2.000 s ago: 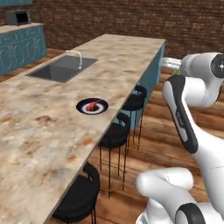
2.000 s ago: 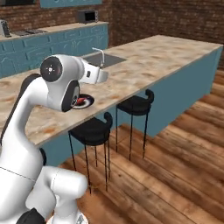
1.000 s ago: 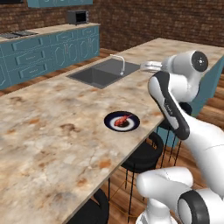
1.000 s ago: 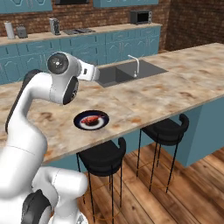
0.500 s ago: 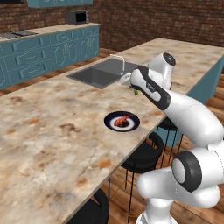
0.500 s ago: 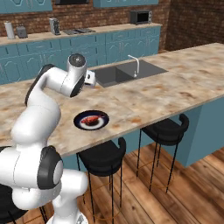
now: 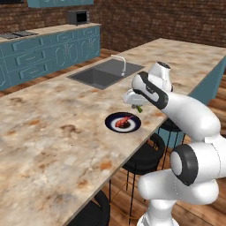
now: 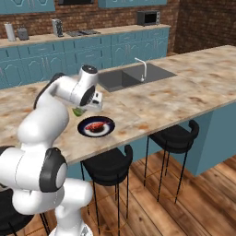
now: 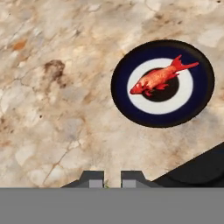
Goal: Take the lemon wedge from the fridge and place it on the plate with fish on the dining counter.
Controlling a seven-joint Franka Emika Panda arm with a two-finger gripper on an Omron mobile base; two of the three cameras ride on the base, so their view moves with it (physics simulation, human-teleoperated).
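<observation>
from my left base camera, my two-finger claw (image 7: 137,107) is hanging over the long beige-brown marbled dining counter (image 7: 53,132), just beside the small round dark-rimmed plate (image 7: 110,122) that is carrying a reddish fish (image 7: 124,119). from the right base camera, the claw (image 8: 79,110) is pinching a tiny yellow-green lemon wedge (image 8: 77,111), clamped together on it above the counter. through my hand camera, the plate (image 9: 127,105) is lying off to one side, holding the fish alone.

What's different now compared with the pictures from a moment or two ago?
The base drove up to the dining counter, shifting the whole view. The arm then swung down, bringing the gripper, shut on the lemon wedge, over beside the plate with fish. Plate and fish stayed put.
</observation>
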